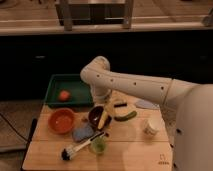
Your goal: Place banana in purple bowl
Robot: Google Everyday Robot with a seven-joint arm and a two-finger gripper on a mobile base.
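The purple bowl [93,116] sits on the wooden table between the orange bowl and a green curved vegetable. The yellow banana [103,120] stands steeply tilted at the bowl's right side, its lower end down in the bowl and its upper end at the rim, well below the gripper. My gripper [111,106] hangs well above the bowl's right rim, at the end of the white arm that reaches in from the right. The arm's wrist hides the gripper's upper part.
An orange bowl [62,121] is left of the purple one. A green tray [70,86] behind holds a red-orange fruit [64,95]. In front lie a blue-grey object [82,133], a green cup [98,145] and a white-handled brush [75,149]. A green vegetable [125,116] and a white cup [152,126] sit to the right.
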